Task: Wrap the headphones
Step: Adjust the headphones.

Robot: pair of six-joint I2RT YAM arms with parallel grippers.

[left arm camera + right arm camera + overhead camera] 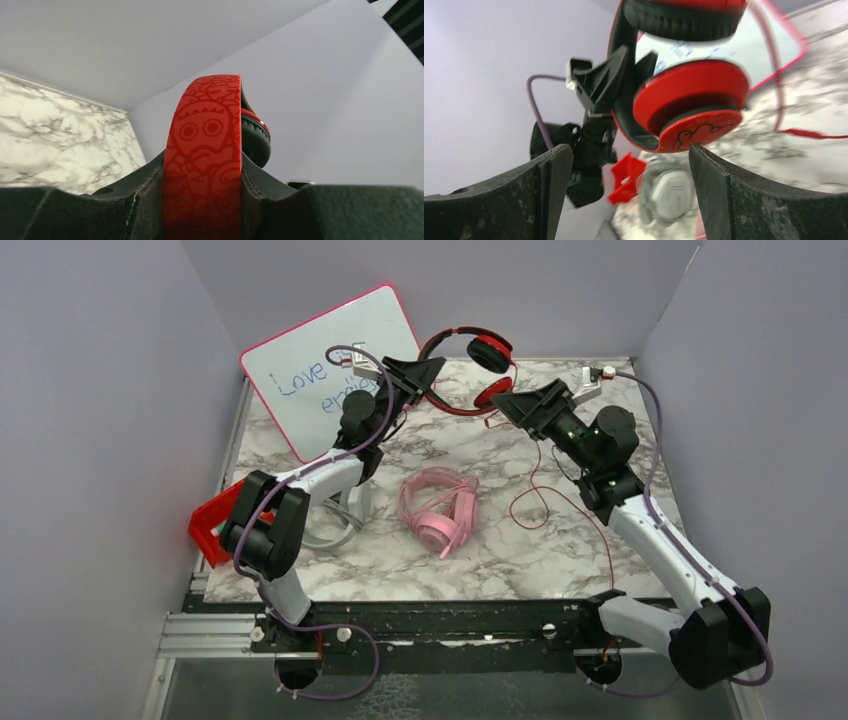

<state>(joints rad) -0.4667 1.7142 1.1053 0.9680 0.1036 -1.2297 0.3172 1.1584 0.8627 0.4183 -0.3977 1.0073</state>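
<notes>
The red-and-black headphones [478,368] hang above the back of the table. My left gripper [428,371] is shut on their patterned red headband [202,150], which fills the gap between the fingers; a black ear pad [256,137] shows behind. My right gripper [507,405] is open just beside the lower red ear cup [689,100], whose edge sits close above my right gripper [626,150] without being clamped. Their thin red cable [545,495] trails loose over the marble. The pink headphones [440,508] lie mid-table. The grey/white headphones [338,525] lie partly under the left arm.
A pink-rimmed whiteboard [330,365] with blue writing leans at the back left. A red plastic piece [215,525] stands at the table's left edge. Grey walls close in on the left, back and right. A small white camera mount sits on my right arm.
</notes>
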